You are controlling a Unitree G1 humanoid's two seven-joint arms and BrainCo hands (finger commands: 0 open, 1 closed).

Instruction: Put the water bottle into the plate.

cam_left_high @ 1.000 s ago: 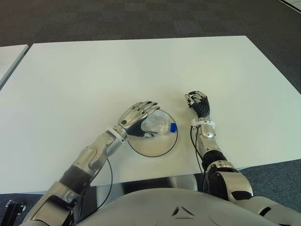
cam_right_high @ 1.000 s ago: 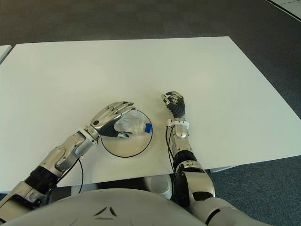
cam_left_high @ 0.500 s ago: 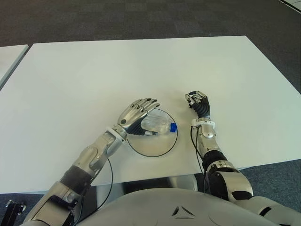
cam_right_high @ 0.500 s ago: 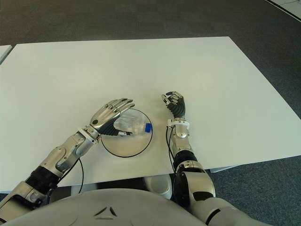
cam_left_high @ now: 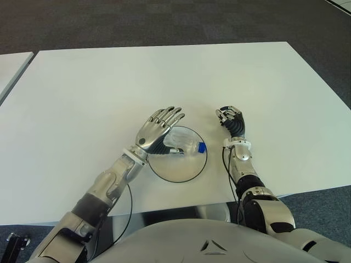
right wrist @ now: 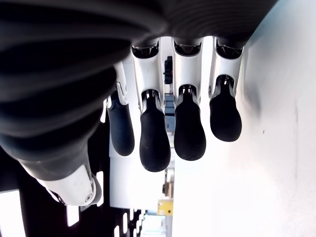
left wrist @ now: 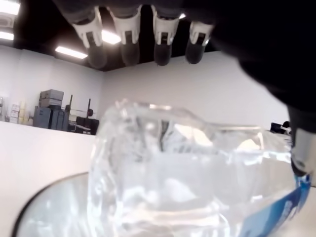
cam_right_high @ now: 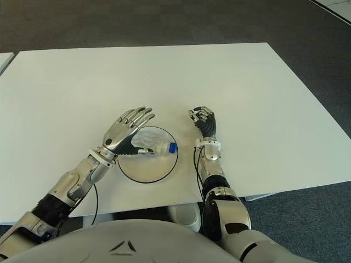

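1. The plate [cam_left_high: 181, 172] lies on the table [cam_left_high: 109, 82] near the front edge, straight ahead of the robot.
2. The bottle [cam_left_high: 184, 142] lies on its side inside the plate's far half, cap [cam_left_high: 202, 147] pointing to 3 o'clock.
3. The left hand [cam_left_high: 156, 130] hovers at the bottle's 9 o'clock, fingers [cam_left_high: 171, 115] spread and gripping nothing; the wrist view shows a gap between the fingertips [left wrist: 129, 52] and the bottle.
4. The right hand [cam_left_high: 231, 121] shows at the plate's 2 o'clock, fingers curled, empty, idle.
5. Judgement: the bottle looks placed. To finish well, lift the left hand up and away toward 9 o'clock, so no finger nudges the round bottle into rolling off the rim.
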